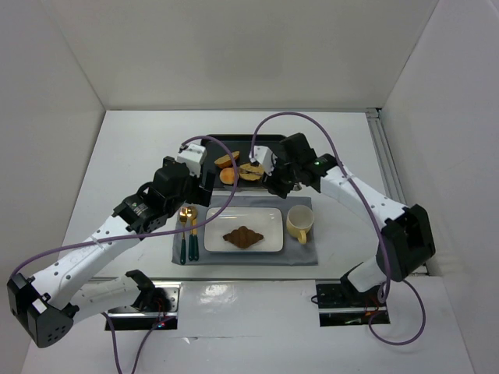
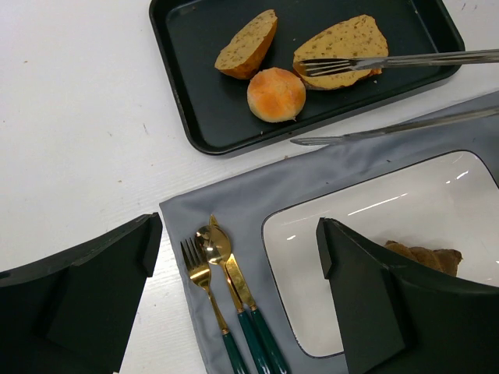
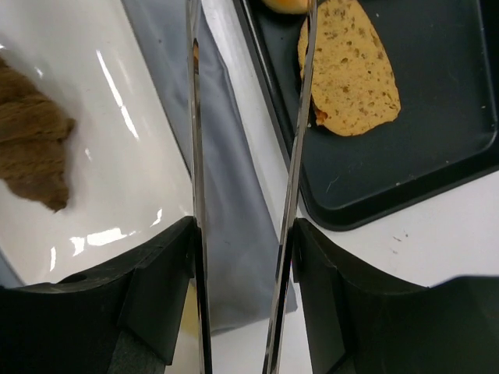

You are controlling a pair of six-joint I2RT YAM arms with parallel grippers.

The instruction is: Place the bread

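The seeded bread slice (image 3: 351,70) lies in the black tray (image 3: 437,117), one arm of the tongs (image 3: 300,156) over it; the right gripper (image 3: 242,257) clamps the tongs, the left gripper (image 2: 234,288) hangs spread. Best to straddle the slice squarely before squeezing, then carry it to the plate (image 3: 117,156)

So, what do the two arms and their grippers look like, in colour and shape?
Both the left arm and right arm have white links with black joints, and a purple cable loops along each. The left gripper and right gripper have black, wedge-shaped fingers.
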